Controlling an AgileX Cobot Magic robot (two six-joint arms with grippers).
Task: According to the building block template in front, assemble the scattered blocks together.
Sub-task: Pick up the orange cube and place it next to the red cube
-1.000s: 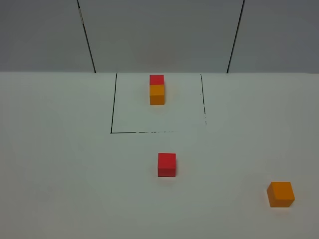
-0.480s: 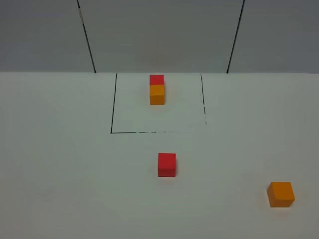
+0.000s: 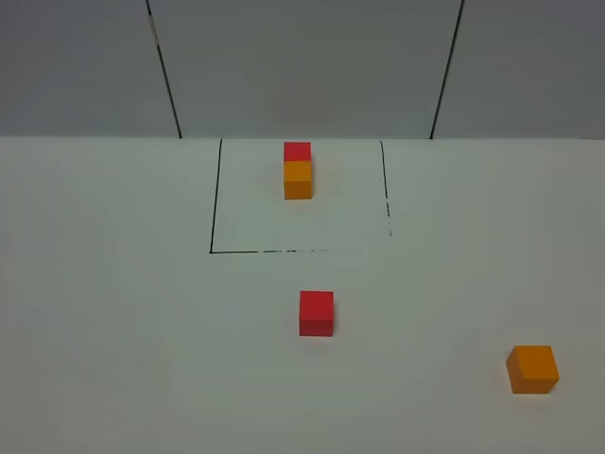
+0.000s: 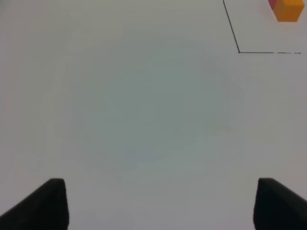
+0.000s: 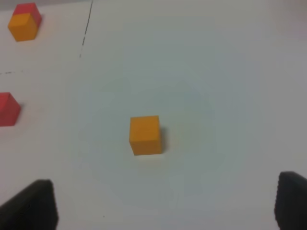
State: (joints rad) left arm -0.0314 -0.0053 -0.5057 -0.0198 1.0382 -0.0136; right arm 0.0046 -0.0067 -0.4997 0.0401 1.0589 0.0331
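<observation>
The template (image 3: 298,170) is a small red cube joined to an orange cube, standing inside a black-lined square at the back; it also shows in the left wrist view (image 4: 287,8) and the right wrist view (image 5: 23,21). The loose red cube (image 3: 317,313) sits on the white table in front of the square, and its edge shows in the right wrist view (image 5: 8,109). The loose orange cube (image 3: 532,369) sits at the front right (image 5: 145,135). My left gripper (image 4: 158,203) is open over bare table. My right gripper (image 5: 165,203) is open, short of the orange cube.
The black-lined square (image 3: 212,227) marks the template's area on the white table. A grey panelled wall (image 3: 302,66) stands behind the table. Neither arm shows in the exterior high view.
</observation>
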